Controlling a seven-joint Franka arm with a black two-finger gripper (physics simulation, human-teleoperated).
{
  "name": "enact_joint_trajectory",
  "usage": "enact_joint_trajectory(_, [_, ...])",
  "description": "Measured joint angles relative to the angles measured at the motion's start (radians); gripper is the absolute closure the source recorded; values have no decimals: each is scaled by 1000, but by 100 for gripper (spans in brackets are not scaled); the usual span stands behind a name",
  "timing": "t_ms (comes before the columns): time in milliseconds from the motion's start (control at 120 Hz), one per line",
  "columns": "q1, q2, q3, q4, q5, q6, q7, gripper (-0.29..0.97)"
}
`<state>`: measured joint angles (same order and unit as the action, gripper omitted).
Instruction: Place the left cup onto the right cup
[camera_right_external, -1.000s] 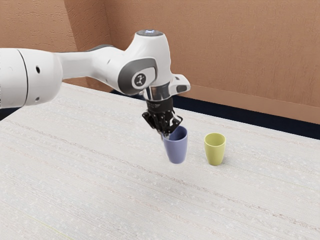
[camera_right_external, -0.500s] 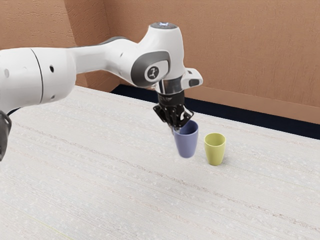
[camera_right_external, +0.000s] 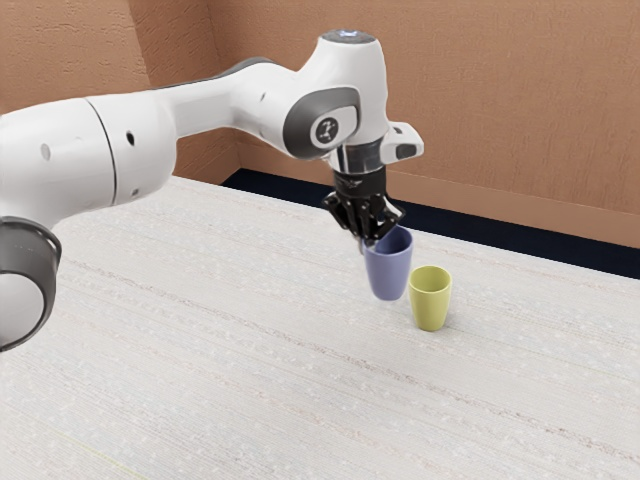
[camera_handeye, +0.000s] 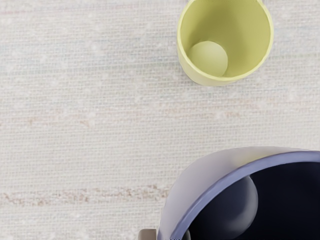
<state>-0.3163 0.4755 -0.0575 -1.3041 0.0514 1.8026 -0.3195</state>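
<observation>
— Status?
— I have the black two-finger gripper (camera_right_external: 372, 238) clamped on the smooth lilac cup (camera_right_external: 389, 266), hanging tilted just beside the smooth yellow-green cup (camera_right_external: 430, 298). I should lift higher, centre it, then lower slowly.

A pale, whitish bench (camera_right_external: 200, 380) with fine streaked grain spans the foreground. Behind it stand textured terracotta-brown walls (camera_right_external: 520, 90), meeting in a corner at the exterior view's upper left, with a lighter tan skirting (camera_right_external: 520, 205) above a dark navy floor (camera_right_external: 500, 232). The light is soft and even.
</observation>
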Motion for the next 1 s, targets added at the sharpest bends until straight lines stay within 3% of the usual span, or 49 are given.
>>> enact_joint_trajectory(1000, [13, 231, -37, 354, 68, -68, 13, 78])
